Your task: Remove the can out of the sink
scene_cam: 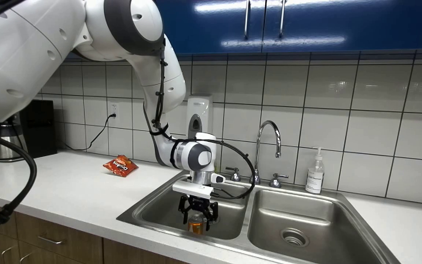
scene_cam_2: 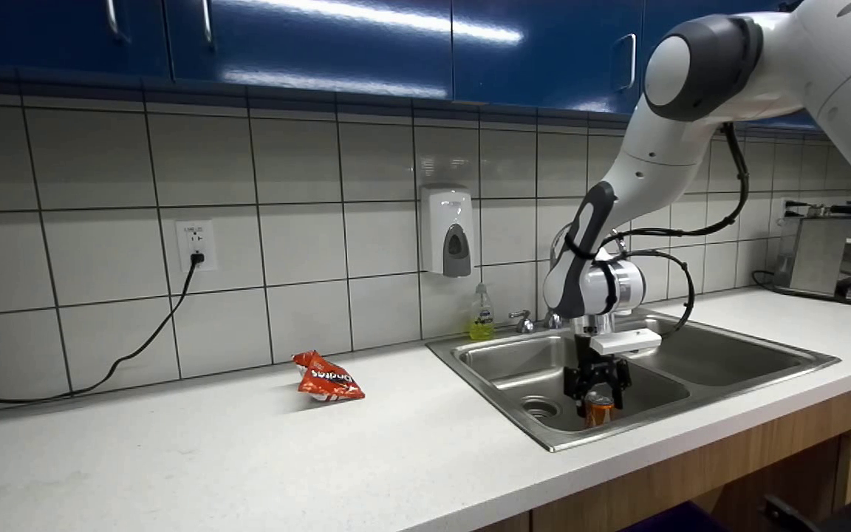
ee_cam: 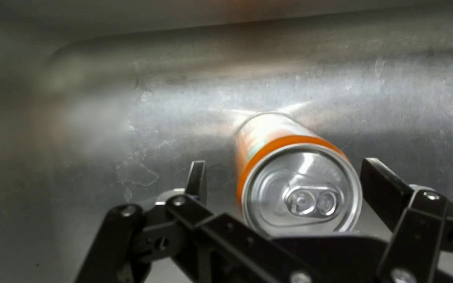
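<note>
The can (ee_cam: 301, 188) is standing upright in the sink (scene_cam: 130, 216), inside the basin (scene_cam: 229, 220) that is lying nearer the red chip bag (scene_cam_2: 328, 378). The tool (scene_cam: 196, 222) is hanging down into that same basin with its fingers (ee_cam: 197, 179) standing well spread, one on either side of the can, and it is gripping nothing. In the wrist view a strip of grey metal is showing between the can and the finger at the left of that view; the finger at the right is sitting just beside the can's rim, and I cannot tell whether it is touching. The can's silver lid, with its pull tab, is facing up towards the wrist, and an orange band is running round the body below it. In both exterior views the front edge of the sink is hiding the foot of the can.

The white arm (scene_cam: 147, 18) is arching over the sink, with the tool at its end. The red chip bag is resting on the white worktop (scene_cam: 75, 183), well apart from the can. A chrome faucet (scene_cam: 278, 148) is rising at the back of the sink, a pump bottle (scene_cam: 314, 176) is standing near it, and a bottle of yellow-green soap (scene_cam_2: 482, 325) is standing behind the can's basin, while a white dispenser (scene_cam: 200, 113) is hanging on the tiled wall (scene_cam: 372, 128)
</note>
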{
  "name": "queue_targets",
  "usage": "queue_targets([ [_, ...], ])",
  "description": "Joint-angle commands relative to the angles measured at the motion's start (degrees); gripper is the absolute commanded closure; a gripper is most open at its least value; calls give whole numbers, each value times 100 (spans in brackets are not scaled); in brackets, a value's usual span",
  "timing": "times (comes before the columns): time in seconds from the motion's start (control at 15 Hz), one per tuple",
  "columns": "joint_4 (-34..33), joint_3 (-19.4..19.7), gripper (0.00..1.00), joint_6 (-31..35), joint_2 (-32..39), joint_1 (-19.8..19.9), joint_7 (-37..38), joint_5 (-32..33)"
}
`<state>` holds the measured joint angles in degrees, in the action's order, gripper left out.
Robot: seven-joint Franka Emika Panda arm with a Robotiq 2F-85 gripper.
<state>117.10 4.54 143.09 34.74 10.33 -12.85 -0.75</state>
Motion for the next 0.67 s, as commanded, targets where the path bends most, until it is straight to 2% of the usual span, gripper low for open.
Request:
queue_targets([
  [0.0,-102,-105,26,-141,20,165,-107,-35],
  [0.2,-95,-103,51,-120,17,172,-97,-32],
  [0.33,-94,-116,62,-101,19,177,-105,-44],
  [0.6,-85,-118,62,-176,-25,162,-95,-38],
])
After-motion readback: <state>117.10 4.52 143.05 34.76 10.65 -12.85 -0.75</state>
